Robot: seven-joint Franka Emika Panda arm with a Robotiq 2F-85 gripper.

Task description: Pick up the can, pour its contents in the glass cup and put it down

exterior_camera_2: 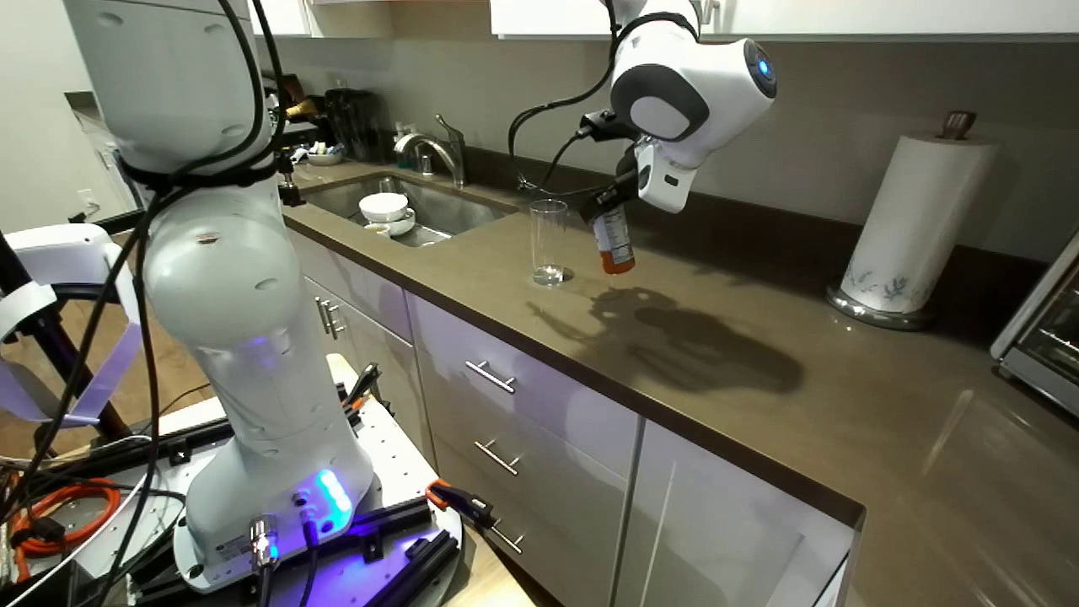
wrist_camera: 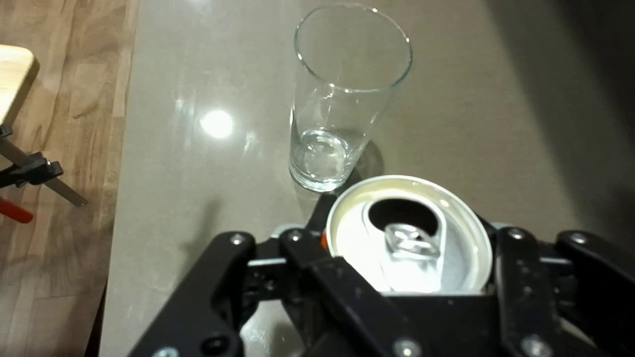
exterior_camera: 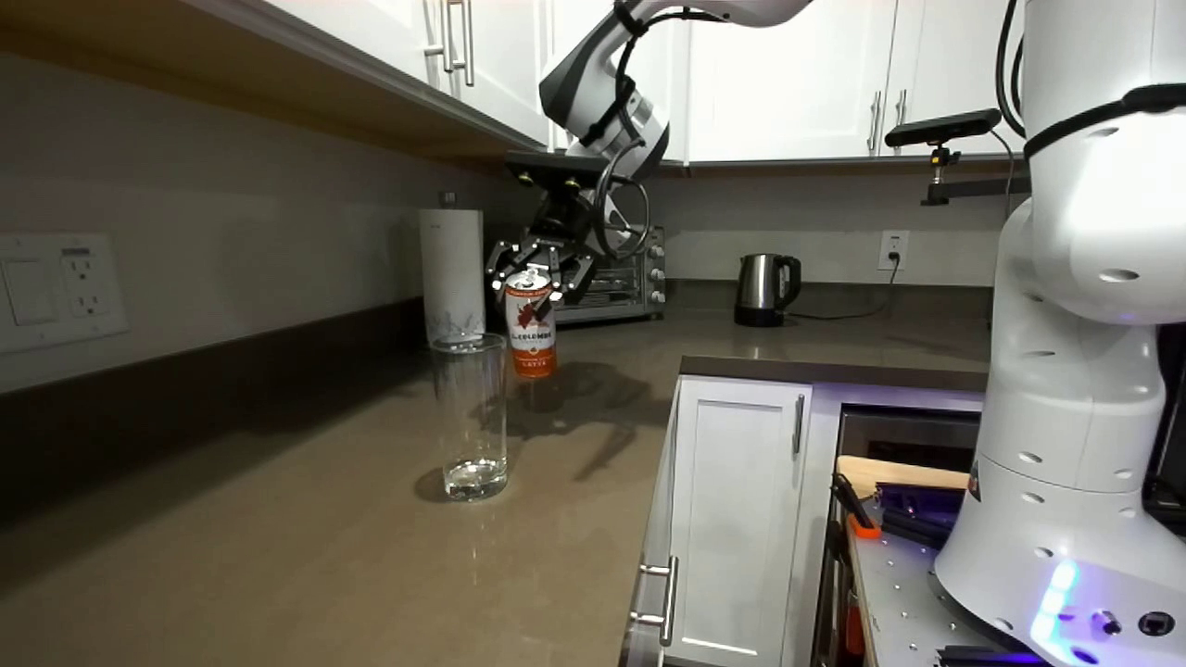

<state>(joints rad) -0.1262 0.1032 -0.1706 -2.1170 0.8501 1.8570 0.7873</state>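
Observation:
The can (exterior_camera: 531,329), with its red and white label, hangs a little above the counter and is slightly tilted. It also shows in an exterior view (exterior_camera_2: 614,242). In the wrist view its silver top (wrist_camera: 412,248) shows the tab and dark open mouth. My gripper (exterior_camera: 530,289) is shut around the can's upper part, also in the wrist view (wrist_camera: 404,225). The clear glass cup (exterior_camera: 471,408) stands upright on the counter beside the can, apart from it. It shows in an exterior view (exterior_camera_2: 548,244) and in the wrist view (wrist_camera: 342,114). I see no coloured liquid in it.
A paper-towel roll (exterior_camera: 453,273) stands by the wall, with a toaster oven (exterior_camera: 611,283) beyond. A kettle (exterior_camera: 765,289) stands farther back. The counter's front edge (exterior_camera_2: 523,329) runs along the drawers. A sink (exterior_camera_2: 459,211) holds white bowls. Cabinets (exterior_camera: 398,56) hang above.

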